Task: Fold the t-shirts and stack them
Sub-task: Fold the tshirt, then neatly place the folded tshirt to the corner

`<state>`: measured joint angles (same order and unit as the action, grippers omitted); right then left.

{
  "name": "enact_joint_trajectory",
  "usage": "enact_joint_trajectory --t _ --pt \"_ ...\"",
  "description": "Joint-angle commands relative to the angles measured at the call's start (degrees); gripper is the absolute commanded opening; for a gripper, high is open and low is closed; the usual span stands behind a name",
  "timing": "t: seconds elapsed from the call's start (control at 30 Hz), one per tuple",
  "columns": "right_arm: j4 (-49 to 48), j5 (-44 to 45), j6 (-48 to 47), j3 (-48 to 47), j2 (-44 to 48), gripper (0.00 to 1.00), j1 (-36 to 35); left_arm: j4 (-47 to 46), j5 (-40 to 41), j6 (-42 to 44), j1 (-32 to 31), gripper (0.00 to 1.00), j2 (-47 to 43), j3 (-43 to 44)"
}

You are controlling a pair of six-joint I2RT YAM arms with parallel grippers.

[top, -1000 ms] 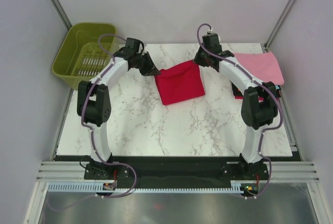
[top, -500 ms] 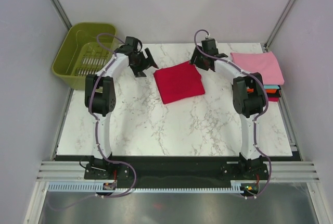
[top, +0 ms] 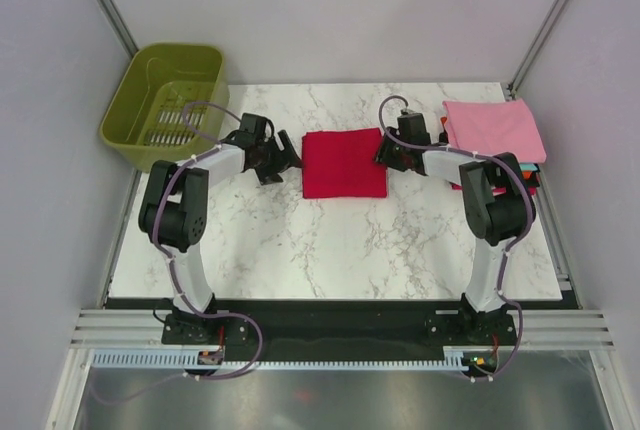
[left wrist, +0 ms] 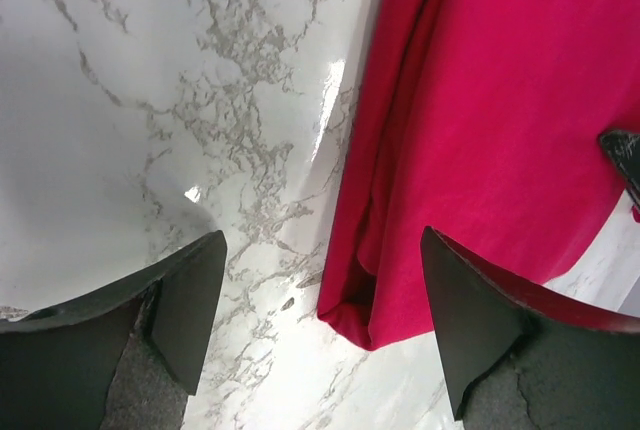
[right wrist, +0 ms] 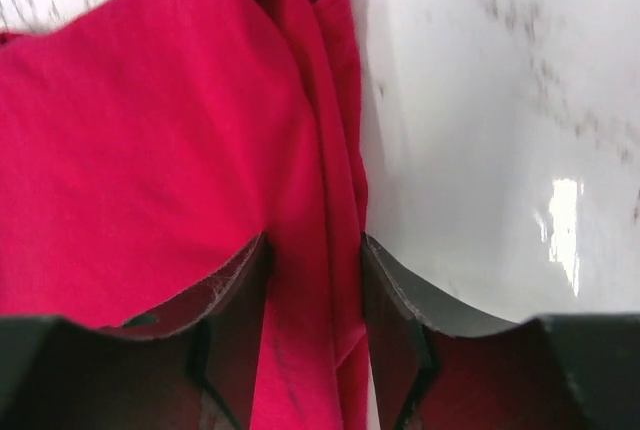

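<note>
Top external: both arms reach low and inward, flanking the folded crimson t-shirt (top: pixel 344 163) lying flat mid-table (top: pixel 300 240). Left gripper (top: pixel 285 157) is spread wide over its left edge, holding nothing. Right gripper (top: pixel 386 153) is partly open around the right edge fold. Pink t-shirt (top: pixel 493 130) tops the stack at far right.

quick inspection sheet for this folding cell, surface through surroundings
surface: white marble table, glossy, no spills seen
job's things: crimson t-shirt folded flat at centre; pink t-shirt tops the stack at the right edge, lower layers barely showing
clutter: olive-green basket beside the far-left corner, no cloth seen inside
grippers: left gripper open, straddling the crimson shirt's left edge; right gripper narrow around the opposite edge fold, grip cannot be told
cables: purple cables loop along both arms, off the cloth
surroundings: grey walls, nothing seen
</note>
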<state>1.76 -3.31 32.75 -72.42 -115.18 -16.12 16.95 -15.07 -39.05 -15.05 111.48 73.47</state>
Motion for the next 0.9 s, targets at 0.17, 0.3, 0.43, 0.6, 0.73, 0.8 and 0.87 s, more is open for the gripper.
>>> enact_joint_trajectory --t 0.17,0.3,0.43,0.6,0.73,0.8,0.87 --pt "-5.9 0.4 1.0 9.1 9.4 0.72 -0.5 -16.7 -1.9 -2.5 -0.8 0.96 -3.3 -7.0" --pt "-4.6 3.0 0.7 6.1 6.9 0.76 -0.3 -16.5 -0.8 -1.7 -0.9 0.97 0.5 -2.9" --pt "-4.0 4.9 1.9 1.9 2.3 0.74 0.4 -13.7 0.2 -1.9 -0.9 0.92 4.9 2.5" --pt "-4.0 3.5 2.4 -2.3 -2.0 0.68 1.3 -8.9 -0.7 -2.2 -0.9 0.89 12.2 11.8" --pt "-3.9 3.5 2.2 -4.6 -5.6 0.64 1.4 -5.0 -0.8 -2.4 -0.9 0.85 15.5 16.6" --pt "-3.7 1.7 2.3 -5.5 -7.0 0.63 1.4 -5.0 -0.7 -2.7 -0.9 0.81 16.1 17.3" --pt "-2.6 1.6 2.2 -7.5 -8.8 0.63 1.3 -5.0 -0.6 -3.3 -0.9 0.77 16.7 17.5"
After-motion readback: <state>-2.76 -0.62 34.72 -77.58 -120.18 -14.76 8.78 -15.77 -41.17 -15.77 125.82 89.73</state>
